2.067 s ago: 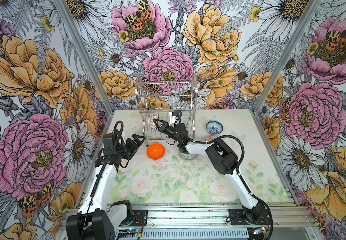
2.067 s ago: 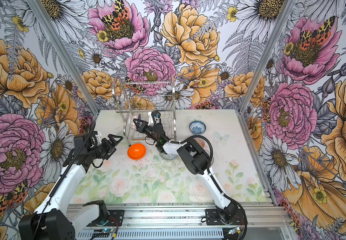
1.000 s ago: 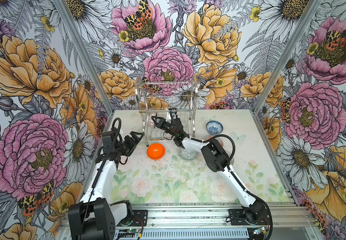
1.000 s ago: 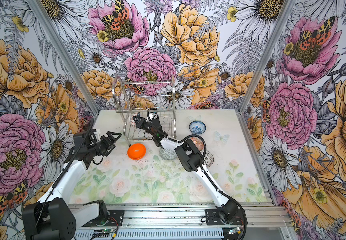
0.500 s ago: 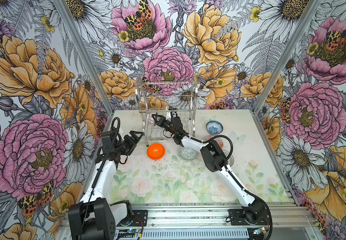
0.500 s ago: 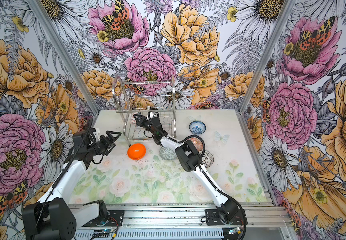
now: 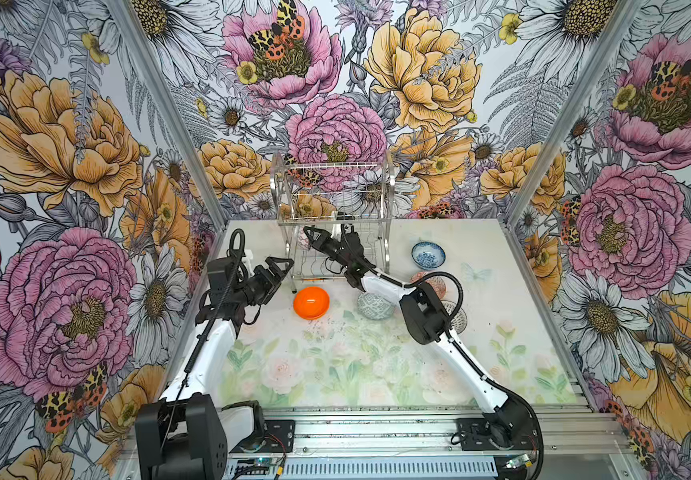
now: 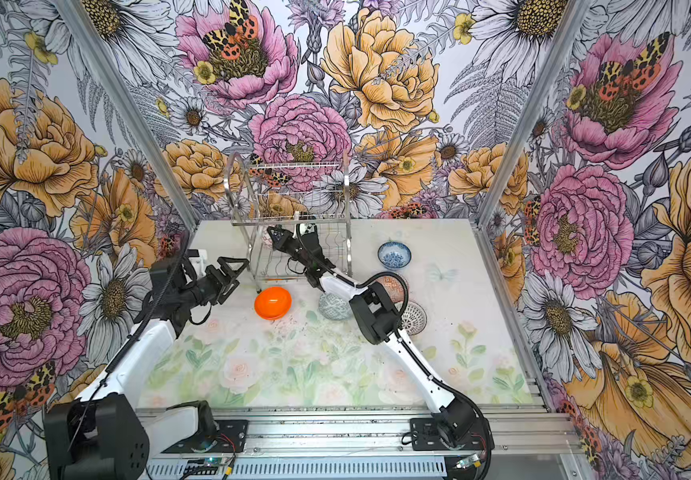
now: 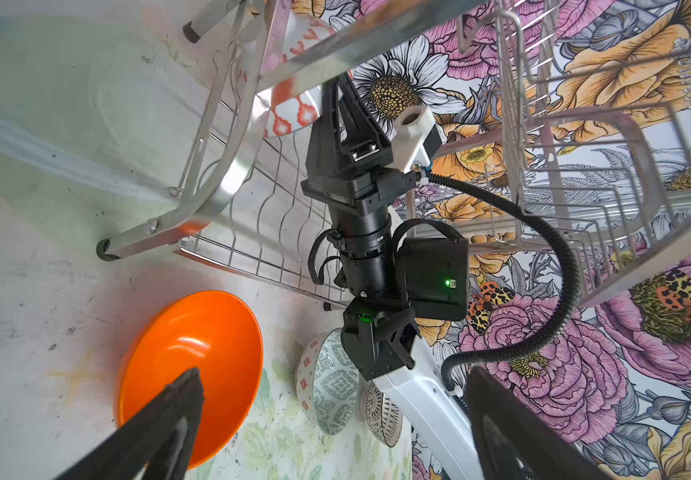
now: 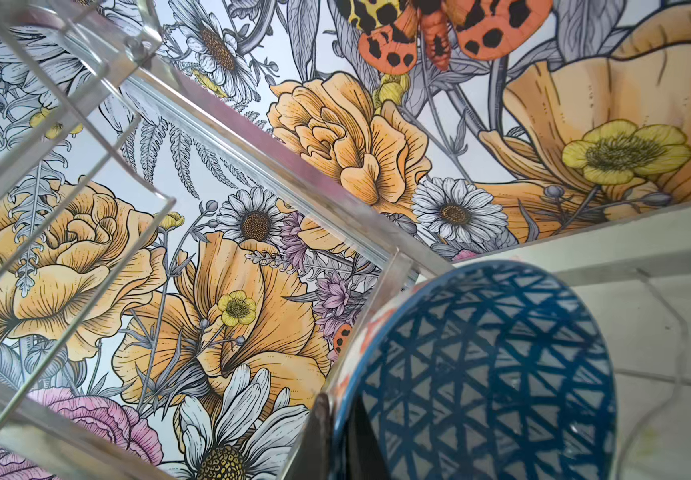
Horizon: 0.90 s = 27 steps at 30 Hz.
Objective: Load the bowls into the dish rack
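The silver wire dish rack [image 7: 335,195] [image 8: 294,191] stands at the back. My right gripper [image 7: 308,232] [image 8: 273,232] reaches into its lower tier, shut on the rim of a bowl [image 10: 481,374] with navy lattice inside and orange-red marks outside [image 9: 290,104]. My left gripper [image 7: 283,266] [image 9: 333,374] hangs open and empty left of the rack, near the plain orange bowl [image 7: 311,302] [image 9: 194,370]. The grey-green bowl [image 7: 375,305] lies beside the right forearm. A blue-white floral bowl [image 7: 428,254] sits right of the rack.
A red patterned bowl [image 7: 433,280] and a white bowl with black lattice [image 7: 458,318] lie partly hidden behind the right arm's elbow. The rack's arched side frame [image 9: 227,166] stands close to the held bowl. Flowered walls close in the table on three sides.
The right arm has pushed the held bowl deeper into the rack's lower tier, its elbow swinging left. The left arm has barely moved.
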Each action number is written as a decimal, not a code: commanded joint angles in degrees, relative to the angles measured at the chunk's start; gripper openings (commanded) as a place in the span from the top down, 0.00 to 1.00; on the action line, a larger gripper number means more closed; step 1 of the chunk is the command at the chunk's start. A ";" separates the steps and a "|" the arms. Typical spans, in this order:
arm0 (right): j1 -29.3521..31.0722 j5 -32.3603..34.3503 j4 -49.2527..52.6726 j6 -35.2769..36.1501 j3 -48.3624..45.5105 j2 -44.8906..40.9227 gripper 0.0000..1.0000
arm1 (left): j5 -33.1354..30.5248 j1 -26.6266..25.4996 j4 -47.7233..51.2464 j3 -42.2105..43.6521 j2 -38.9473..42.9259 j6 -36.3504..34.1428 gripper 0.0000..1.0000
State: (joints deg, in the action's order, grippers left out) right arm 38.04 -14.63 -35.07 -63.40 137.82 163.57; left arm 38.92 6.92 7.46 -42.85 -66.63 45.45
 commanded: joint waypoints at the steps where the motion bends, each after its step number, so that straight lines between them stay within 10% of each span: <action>1: -0.33 0.31 -0.44 -0.17 4.76 2.35 1.00 | 2.16 -1.44 -3.79 -1.77 -1.06 1.12 0.01; 27: -1.04 -3.08 5.65 3.27 6.93 3.80 1.00 | 4.47 -1.93 -7.63 0.51 -2.81 3.76 0.01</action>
State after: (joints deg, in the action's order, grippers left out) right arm 37.41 -15.33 -32.12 -62.04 143.13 166.89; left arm 41.89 5.08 1.34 -42.78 -69.91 49.17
